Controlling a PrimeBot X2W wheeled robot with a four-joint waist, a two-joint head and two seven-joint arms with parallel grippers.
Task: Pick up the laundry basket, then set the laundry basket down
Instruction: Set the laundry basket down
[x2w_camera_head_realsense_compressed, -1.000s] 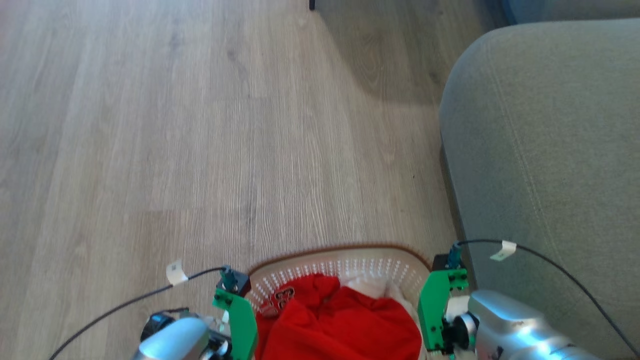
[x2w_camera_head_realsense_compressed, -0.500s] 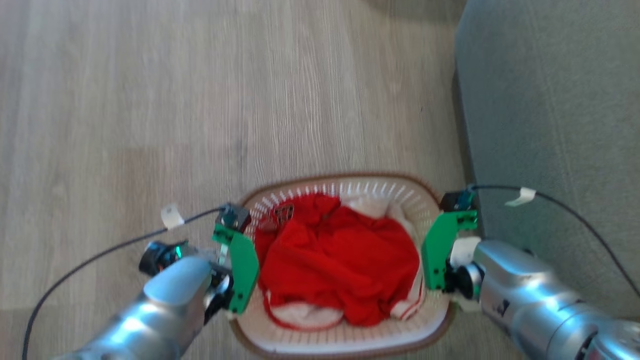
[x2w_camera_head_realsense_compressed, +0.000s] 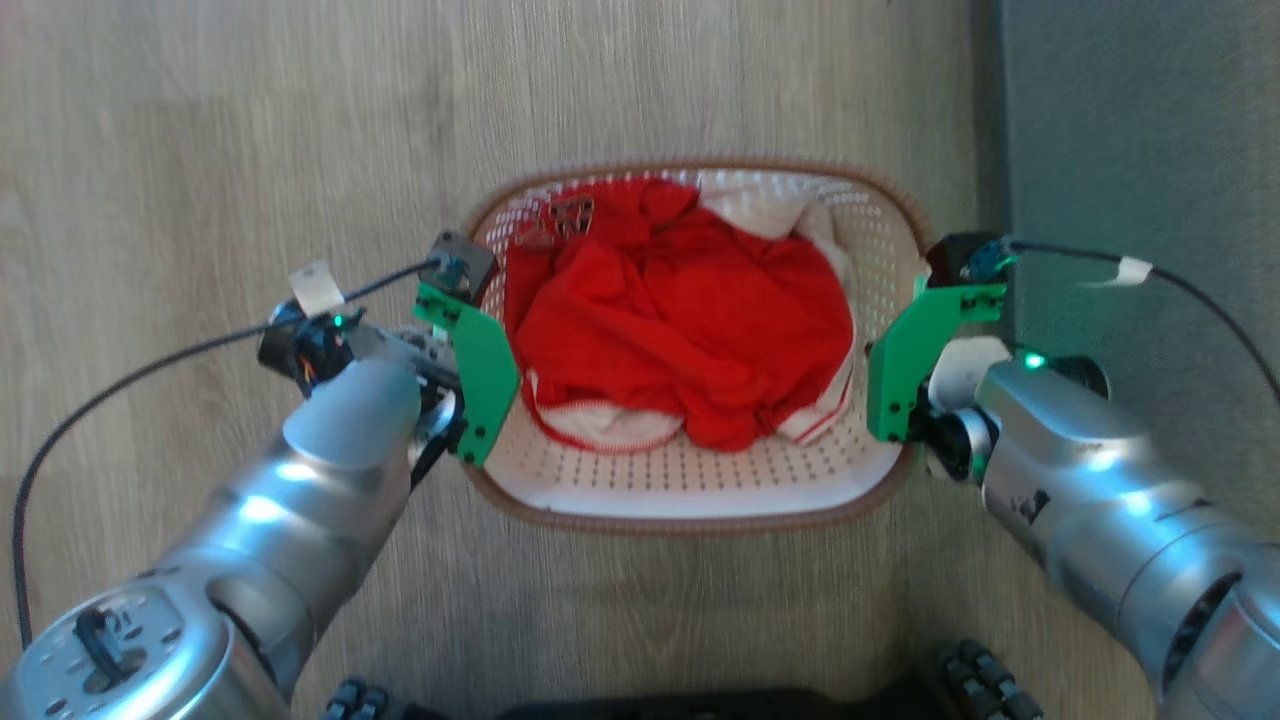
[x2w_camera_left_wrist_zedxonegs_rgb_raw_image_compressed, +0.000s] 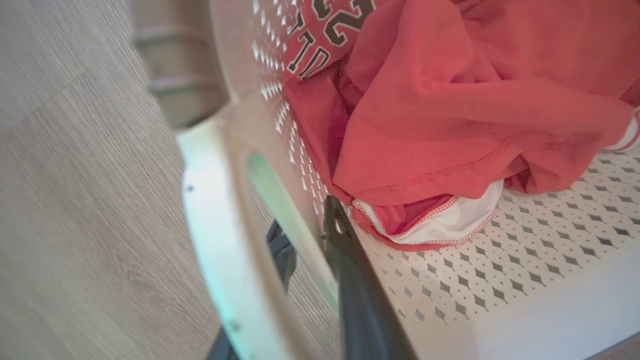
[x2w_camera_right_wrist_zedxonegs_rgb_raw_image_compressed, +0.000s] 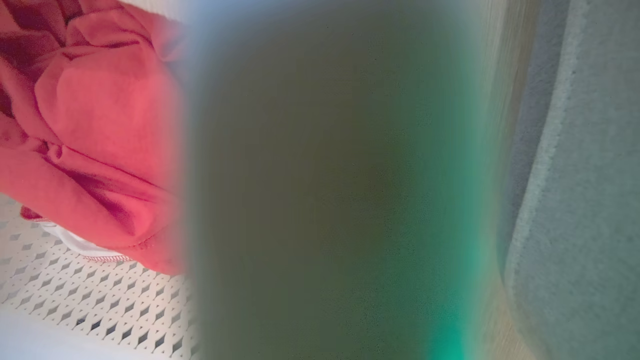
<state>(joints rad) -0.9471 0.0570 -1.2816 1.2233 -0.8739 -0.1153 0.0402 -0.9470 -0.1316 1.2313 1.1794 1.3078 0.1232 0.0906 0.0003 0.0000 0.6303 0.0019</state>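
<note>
In your head view, the green plastic bracket on the right gripper (x2w_camera_head_realsense_compressed: 900, 385) covers its dark fingers, so there is no judging how its jaws stand at the white perforated plastic laundry basket with the brown woven-look rim (x2w_camera_head_realsense_compressed: 690, 521). Your right wrist view is no help: a broad olive-to-green blur (x2w_camera_right_wrist_zedxonegs_rgb_raw_image_compressed: 340, 190), too close to identify, blocks the middle. In your left wrist view, the left gripper (x2w_camera_left_wrist_zedxonegs_rgb_raw_image_compressed: 306, 225) has its outer finger (x2w_camera_left_wrist_zedxonegs_rgb_raw_image_compressed: 281, 245) half hidden behind the basket's blurred white handle (x2w_camera_left_wrist_zedxonegs_rgb_raw_image_compressed: 210, 215). The red cloth garment (x2w_camera_head_realsense_compressed: 690, 320) buries most of a white one (x2w_camera_head_realsense_compressed: 770, 205), and its dark lettering (x2w_camera_left_wrist_zedxonegs_rgb_raw_image_compressed: 325, 30) is cut off by the top edge.
</note>
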